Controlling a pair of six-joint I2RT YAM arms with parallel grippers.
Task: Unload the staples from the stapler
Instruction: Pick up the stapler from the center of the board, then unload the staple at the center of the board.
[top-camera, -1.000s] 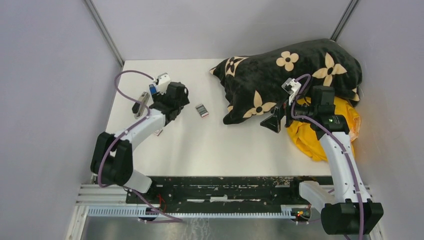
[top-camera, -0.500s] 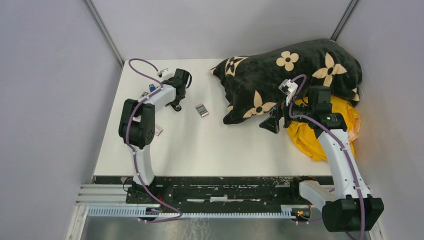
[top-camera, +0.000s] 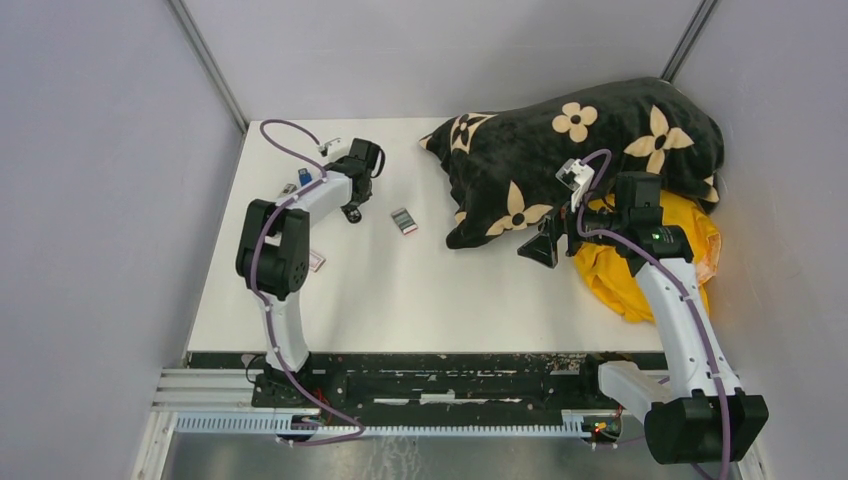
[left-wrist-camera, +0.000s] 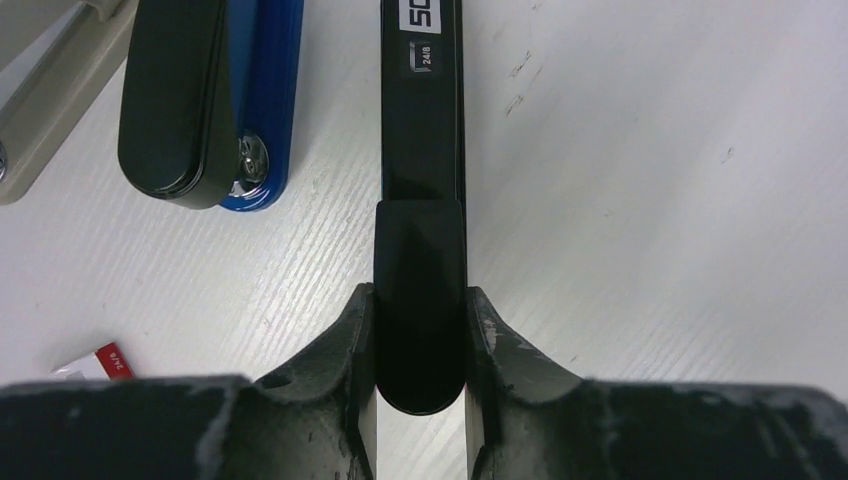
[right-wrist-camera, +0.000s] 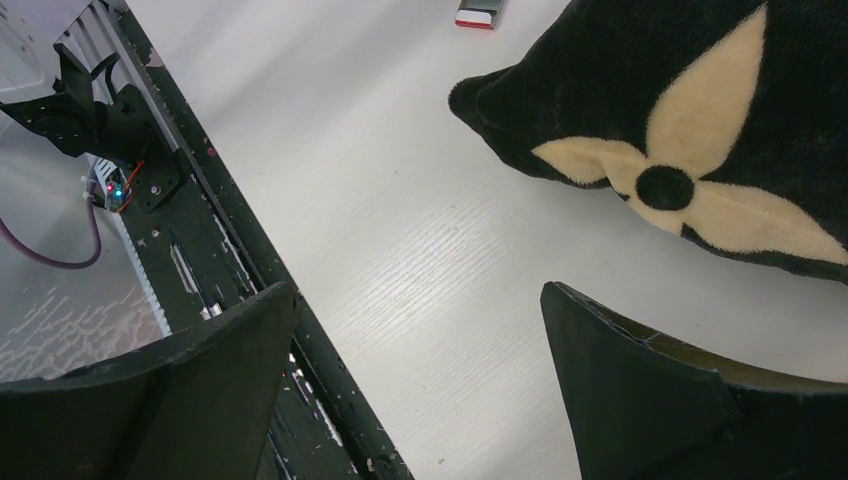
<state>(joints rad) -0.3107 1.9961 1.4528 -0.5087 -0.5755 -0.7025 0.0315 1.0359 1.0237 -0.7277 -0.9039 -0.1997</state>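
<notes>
Left claw (left-wrist-camera: 420, 300) is clenched on the black stapler (left-wrist-camera: 420, 130), a finger (left-wrist-camera: 350, 330) pressed to each flank of its near end, and the body runs straight ahead over the white table (left-wrist-camera: 650, 200). Just left of the claw lies a blue-and-black stapler (left-wrist-camera: 205, 100), apart from the held one. Further left a grey one (left-wrist-camera: 45, 90) peeks in. A white-and-red box (left-wrist-camera: 95, 360) sits beside the left finger. Right claw (right-wrist-camera: 418, 300) hangs spread wide, gripping nothing, with the flowered black cushion (right-wrist-camera: 700, 130) ahead to its right

A black flowered cushion (top-camera: 520, 150) lies over yellow cloth (top-camera: 605, 282), near a white-and-red box (top-camera: 403, 221).
</notes>
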